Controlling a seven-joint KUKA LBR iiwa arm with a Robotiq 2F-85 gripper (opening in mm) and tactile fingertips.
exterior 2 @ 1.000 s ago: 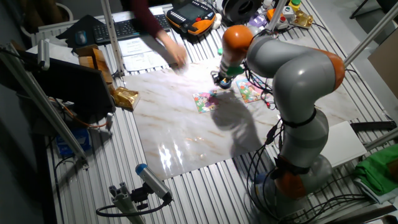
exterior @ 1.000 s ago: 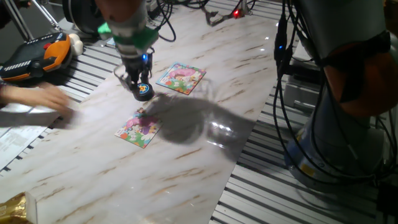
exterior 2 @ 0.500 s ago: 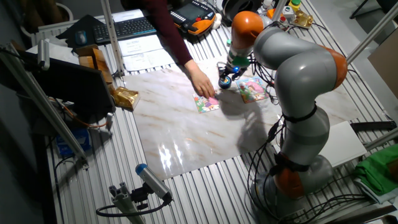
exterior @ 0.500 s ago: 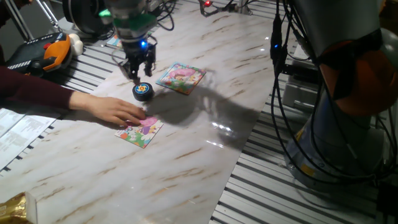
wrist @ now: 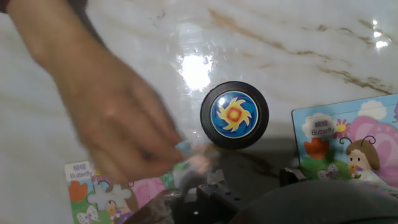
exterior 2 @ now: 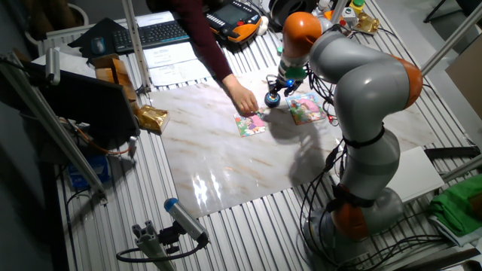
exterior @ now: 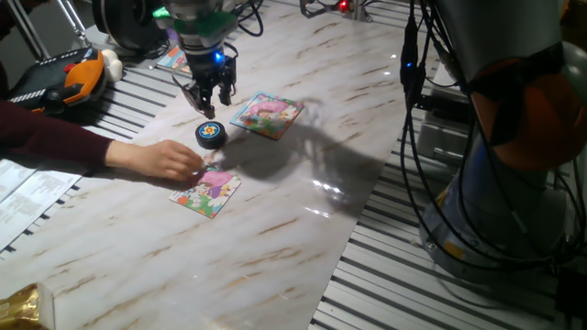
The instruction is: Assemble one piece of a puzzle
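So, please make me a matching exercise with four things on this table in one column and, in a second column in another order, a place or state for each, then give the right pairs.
Column one:
1. black round disc
2. person's hand
3. gripper
4. puzzle board with the bare piece-shaped gap

Column two:
A. raised above the table, just over the disc
B. lies flat on the marble between the two puzzle boards
C. reaches in at the edge of the nearer board
D. lies flat, partly hidden by the hand in the hand view

Pairs: 1-B, 2-C, 3-A, 4-D
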